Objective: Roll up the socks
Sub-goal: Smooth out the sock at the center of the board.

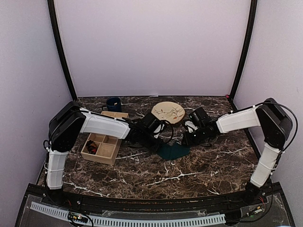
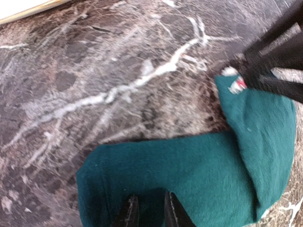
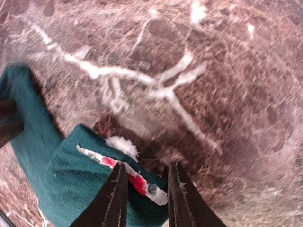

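Note:
The plain teal-green socks [image 1: 173, 151] lie on the marble table between my two grippers. In the left wrist view the teal socks [image 2: 189, 179] are folded into an L. My left gripper [image 2: 151, 213] is shut on one end, with fabric pinched between the fingers. My right gripper [image 3: 147, 198] is shut on the other end of the teal socks [image 3: 71, 184], where a red and white label [image 3: 137, 182] sits between the fingers. In the top view the left gripper [image 1: 154, 142] and right gripper [image 1: 187, 140] sit close together. The black argyle socks cannot be made out with certainty.
A wooden compartment tray [image 1: 113, 152] stands under the left arm, with a small dark and red item [image 1: 92, 147] in one cell. A dark blue mug [image 1: 113, 104] and a round plate [image 1: 158, 108] stand at the back.

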Action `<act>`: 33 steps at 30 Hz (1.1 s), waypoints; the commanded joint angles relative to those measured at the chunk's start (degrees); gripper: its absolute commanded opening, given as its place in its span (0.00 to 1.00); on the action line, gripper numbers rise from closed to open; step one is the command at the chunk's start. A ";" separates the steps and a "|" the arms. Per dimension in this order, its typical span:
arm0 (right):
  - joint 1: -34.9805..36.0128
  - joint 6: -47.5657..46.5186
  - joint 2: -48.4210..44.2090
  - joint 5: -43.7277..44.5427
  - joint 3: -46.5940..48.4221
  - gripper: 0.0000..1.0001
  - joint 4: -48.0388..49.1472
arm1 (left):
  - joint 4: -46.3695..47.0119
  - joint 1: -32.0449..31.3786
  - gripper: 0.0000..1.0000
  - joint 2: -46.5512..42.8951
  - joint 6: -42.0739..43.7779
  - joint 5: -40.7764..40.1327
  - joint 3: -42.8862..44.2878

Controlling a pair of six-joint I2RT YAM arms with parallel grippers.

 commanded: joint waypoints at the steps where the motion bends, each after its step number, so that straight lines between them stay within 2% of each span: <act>1: 0.07 0.51 -4.16 -3.40 -2.96 0.25 1.42 | -5.59 2.73 0.23 2.97 1.55 -0.66 0.25; 6: 1.71 0.27 -8.05 -5.76 -3.98 0.19 2.50 | -6.80 4.37 0.23 3.91 2.39 -0.24 1.36; 13: 6.93 0.28 -9.71 -8.18 -4.25 0.18 4.31 | -5.79 5.11 0.22 4.75 5.07 2.58 2.82; 15: 7.35 1.18 -10.18 -5.34 -4.34 0.23 3.47 | -5.80 5.11 0.22 4.78 5.66 3.07 3.00; 17: 7.28 2.38 -10.67 -1.16 -4.91 0.35 2.64 | -6.18 5.11 0.22 4.70 6.61 3.28 3.07; 21: 6.47 6.31 -13.98 3.22 -6.46 0.44 1.71 | -6.24 5.18 0.22 4.70 8.89 4.50 2.75; 33: 2.95 20.83 -14.96 -3.18 -18.44 0.46 17.90 | -6.15 5.29 0.21 4.78 12.94 5.83 2.77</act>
